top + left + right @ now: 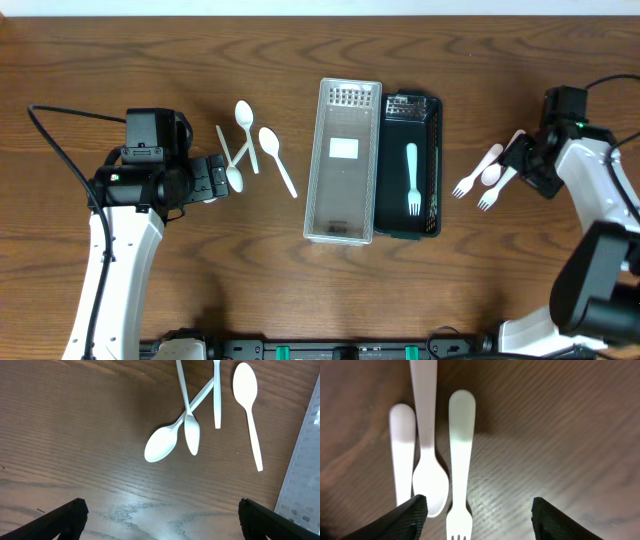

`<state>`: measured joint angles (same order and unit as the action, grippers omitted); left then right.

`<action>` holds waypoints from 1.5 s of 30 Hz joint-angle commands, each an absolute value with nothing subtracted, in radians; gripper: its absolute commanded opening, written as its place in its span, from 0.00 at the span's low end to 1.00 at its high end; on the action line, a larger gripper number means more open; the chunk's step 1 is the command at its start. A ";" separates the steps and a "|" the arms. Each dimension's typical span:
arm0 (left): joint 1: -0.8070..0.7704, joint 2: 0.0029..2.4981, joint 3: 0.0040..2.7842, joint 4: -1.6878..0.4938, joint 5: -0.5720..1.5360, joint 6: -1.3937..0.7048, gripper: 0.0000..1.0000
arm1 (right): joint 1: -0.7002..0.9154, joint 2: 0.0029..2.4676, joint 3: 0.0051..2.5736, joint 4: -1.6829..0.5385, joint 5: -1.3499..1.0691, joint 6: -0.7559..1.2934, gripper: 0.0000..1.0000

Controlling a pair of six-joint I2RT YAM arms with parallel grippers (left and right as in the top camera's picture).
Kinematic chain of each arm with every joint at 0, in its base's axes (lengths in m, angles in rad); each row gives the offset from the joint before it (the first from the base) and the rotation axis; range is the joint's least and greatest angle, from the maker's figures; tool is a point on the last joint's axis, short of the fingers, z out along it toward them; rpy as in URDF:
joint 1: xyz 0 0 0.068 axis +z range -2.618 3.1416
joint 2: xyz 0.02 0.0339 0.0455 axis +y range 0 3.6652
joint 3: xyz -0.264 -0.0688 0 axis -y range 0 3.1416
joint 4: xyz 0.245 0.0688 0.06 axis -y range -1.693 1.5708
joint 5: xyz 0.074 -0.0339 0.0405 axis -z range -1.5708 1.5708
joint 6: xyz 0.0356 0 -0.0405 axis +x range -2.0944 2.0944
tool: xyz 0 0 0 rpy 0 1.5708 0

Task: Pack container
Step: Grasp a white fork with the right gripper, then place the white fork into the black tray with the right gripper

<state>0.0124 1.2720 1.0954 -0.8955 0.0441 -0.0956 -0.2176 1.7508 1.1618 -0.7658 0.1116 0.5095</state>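
Wooden table [100, 60], fork [411, 180] in black container [436, 150], left claw [161, 512] wide apart, right claw [480, 510] wide apart above white cutlery [460, 450]

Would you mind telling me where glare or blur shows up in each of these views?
Overhead: even light, sharp except for the blurred right arm, no strong glare on the table. Left wrist: a pale glare patch on the wood near the bottom; the left fingers are dark and soft-edged. Right wrist: glare on the wood beside the fork, whose handle looks washed out; the right fingers are blurred.
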 commanded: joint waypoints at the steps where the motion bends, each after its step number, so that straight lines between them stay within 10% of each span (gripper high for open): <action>1: 0.019 1.274 1.117 -0.901 0.025 -0.079 0.98 | -0.221 1.811 1.156 -0.754 0.088 0.523 0.69; 14: 0.019 1.274 1.117 -0.901 0.025 -0.079 0.98 | -0.222 1.919 1.151 -0.748 0.121 0.523 0.47; 21: 0.019 1.274 1.117 -0.901 0.025 -0.079 0.98 | -0.222 1.919 1.141 -0.755 0.127 0.524 0.03; 33: 0.019 1.274 1.117 -0.901 0.025 -0.079 0.98 | -0.189 1.620 1.146 -0.821 0.069 0.537 0.01; 45: 0.019 1.274 1.117 -0.901 0.025 -0.079 0.98 | 0.187 1.299 1.140 -0.744 -0.001 0.576 0.01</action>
<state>0.0124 1.2720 1.0954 -0.8955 0.0444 -0.0956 0.1089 1.2690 1.1454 -0.7502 0.0128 0.5362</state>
